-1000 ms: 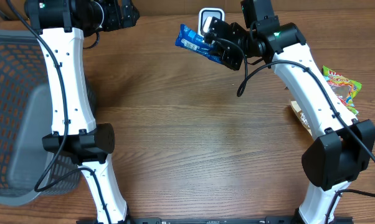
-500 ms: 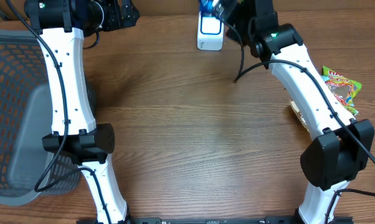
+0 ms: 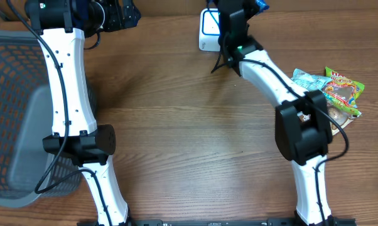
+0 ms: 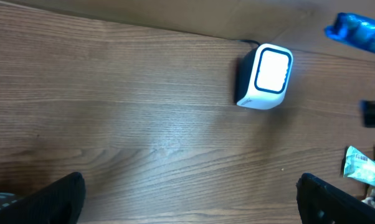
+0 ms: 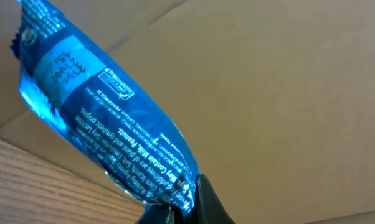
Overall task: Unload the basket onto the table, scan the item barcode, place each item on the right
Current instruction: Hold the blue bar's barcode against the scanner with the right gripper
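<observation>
The brown wooden desk (image 3: 176, 125) carries a white scanner (image 4: 265, 78) at its far edge. The right gripper (image 5: 178, 202) clamps the blue packet (image 5: 106, 118), raised near the scanner; the left gripper (image 4: 190, 193) hangs wide and empty. Pickup looks done; the pass before the scanner's lit face seems left.

Two white arms, left arm (image 3: 66, 81) and right arm (image 3: 267, 69), smooth rounded shells. Chunky black joints (image 3: 82, 141) at the elbows and wrists. Thin black cables (image 3: 346, 143) looping loosely alongside both. Little green light (image 3: 239, 48) glowing on the right one. Small dark dots down the left shell. Matte black fingers (image 4: 337, 199), blunt, blurry up close.
</observation>
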You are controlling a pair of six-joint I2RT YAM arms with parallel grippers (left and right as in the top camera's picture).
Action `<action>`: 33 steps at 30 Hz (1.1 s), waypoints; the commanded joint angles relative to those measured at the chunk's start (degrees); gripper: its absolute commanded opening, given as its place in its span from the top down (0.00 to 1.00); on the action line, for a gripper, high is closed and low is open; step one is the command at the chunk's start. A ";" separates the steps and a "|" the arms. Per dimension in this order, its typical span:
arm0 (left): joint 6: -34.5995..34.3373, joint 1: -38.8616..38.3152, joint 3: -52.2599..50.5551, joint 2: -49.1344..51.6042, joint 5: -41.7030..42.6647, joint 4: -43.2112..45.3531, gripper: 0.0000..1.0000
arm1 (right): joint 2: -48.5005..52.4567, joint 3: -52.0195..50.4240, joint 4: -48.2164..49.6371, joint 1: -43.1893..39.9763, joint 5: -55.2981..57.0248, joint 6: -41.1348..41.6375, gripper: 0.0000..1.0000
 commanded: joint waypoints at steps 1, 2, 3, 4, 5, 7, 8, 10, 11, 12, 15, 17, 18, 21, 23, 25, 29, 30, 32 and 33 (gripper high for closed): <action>-0.33 -0.07 0.81 -0.87 0.39 0.20 0.00 | 2.60 0.92 3.34 1.11 3.23 -4.24 0.96; -0.33 -0.07 0.81 -0.87 0.37 0.20 0.00 | 3.06 0.92 3.48 1.36 3.50 -4.22 0.96; -0.35 -0.07 0.81 -0.87 0.39 0.22 0.00 | 3.45 0.92 3.61 1.92 3.50 -3.72 0.96; -0.35 -0.07 0.81 -0.87 0.37 0.20 0.00 | 3.54 0.87 3.63 2.38 3.50 -2.62 0.96; -0.35 -0.09 0.81 -0.87 0.37 0.20 0.00 | 3.54 0.87 3.61 2.64 3.48 -2.27 0.96; -0.35 -0.07 0.81 -0.87 0.37 0.22 0.00 | 3.54 0.87 4.87 3.58 3.43 -2.27 0.96; -0.33 -0.07 0.81 -0.87 0.37 0.20 0.00 | 3.54 0.87 5.11 4.24 2.36 -2.49 0.96; -0.35 -0.07 0.81 -0.87 0.39 0.20 0.00 | 3.56 0.87 5.09 4.68 1.73 -2.49 0.96; -0.35 -0.07 0.81 -0.87 0.37 0.22 0.00 | 3.63 0.85 5.14 4.74 1.11 -2.51 0.96; -0.35 -0.09 0.81 -0.87 0.37 0.20 0.00 | 3.63 0.83 5.14 4.74 0.76 -2.49 0.96; -0.35 -0.09 0.81 -0.87 0.39 0.20 0.00 | 3.65 0.83 5.95 4.72 0.00 -2.54 0.96; -0.35 -0.07 0.81 -0.87 0.37 0.20 0.00 | 3.65 0.83 6.71 4.68 -0.04 -2.71 0.96; -0.35 -0.07 0.81 -0.87 0.37 0.20 0.00 | 3.65 0.83 7.13 4.68 -0.17 -2.73 0.96; -0.35 -0.07 0.81 -0.87 0.39 0.20 0.00 | 3.91 0.83 7.30 4.66 -0.66 -2.71 0.96; -0.35 -0.07 0.81 -0.87 0.37 0.22 0.01 | 4.61 0.83 7.30 4.13 -3.17 -2.71 0.96; -0.35 -0.07 0.81 -0.87 0.39 0.20 0.00 | 5.31 0.83 7.87 3.67 -4.55 -2.71 0.96; -0.35 -0.07 0.81 -0.87 0.37 0.22 0.00 | 7.72 0.83 10.25 2.05 -6.19 -2.67 0.96; -0.35 -0.07 0.81 -0.87 0.37 0.22 0.00 | 7.98 0.83 10.27 1.81 -6.25 -2.69 0.96; -0.35 -0.07 0.81 -0.87 0.37 0.22 0.00 | 8.44 0.83 10.19 1.44 -6.78 -2.45 0.96; -0.35 -0.09 0.81 -0.87 0.39 0.22 0.00 | 8.46 0.83 10.21 1.29 -7.26 -2.47 0.96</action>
